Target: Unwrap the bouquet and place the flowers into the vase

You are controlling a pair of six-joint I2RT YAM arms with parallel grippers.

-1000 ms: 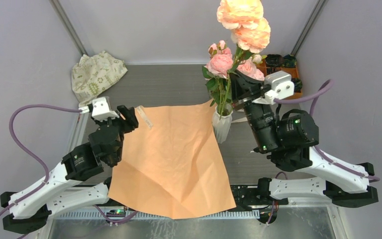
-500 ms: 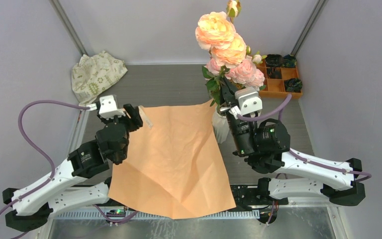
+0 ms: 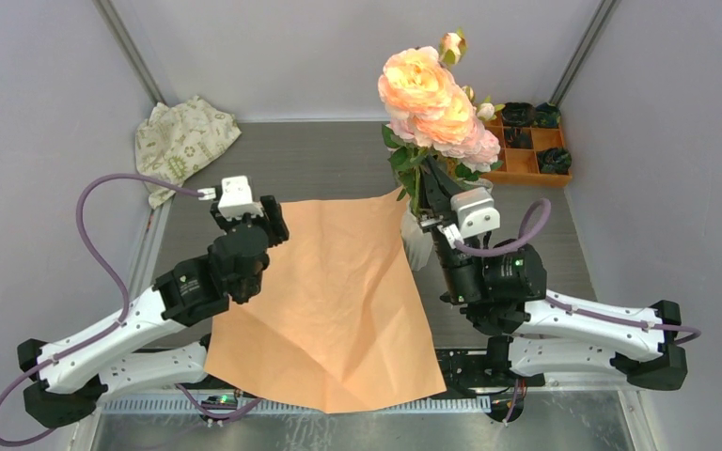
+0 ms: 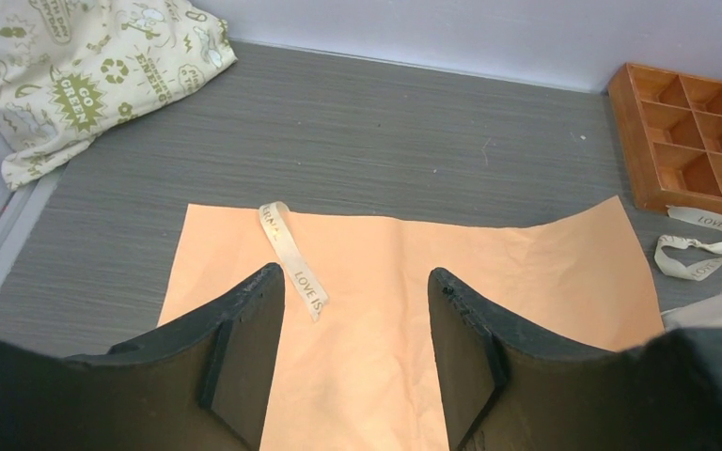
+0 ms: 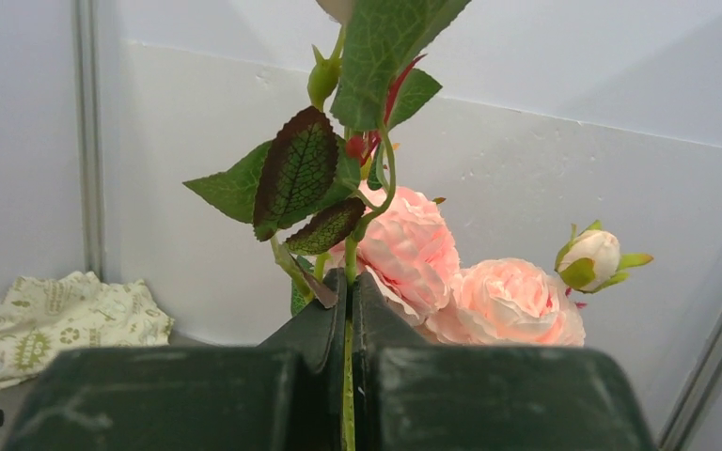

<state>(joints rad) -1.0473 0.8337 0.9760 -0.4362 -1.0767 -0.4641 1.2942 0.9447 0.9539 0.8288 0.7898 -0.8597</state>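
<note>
Gripping the flowers [image 3: 435, 89] by one thin stem in our clenched right gripper [image 5: 349, 287] just above the vase [image 3: 415, 249], left gripper [image 4: 353, 282] hanging released over the orange paper [image 3: 329, 301], we risked tipping the vase by lowering off-centre.

grey table [image 3: 320, 160], orange paper [image 3: 329, 291], patterned cloth [image 3: 183, 141], tray [image 4: 674, 141], ribbon [image 4: 293, 263], vase [image 3: 415, 246]

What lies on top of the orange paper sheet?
A cream ribbon piece with printed letters lies near the paper's far left corner. The left gripper's open jaws hide the near part.
</note>
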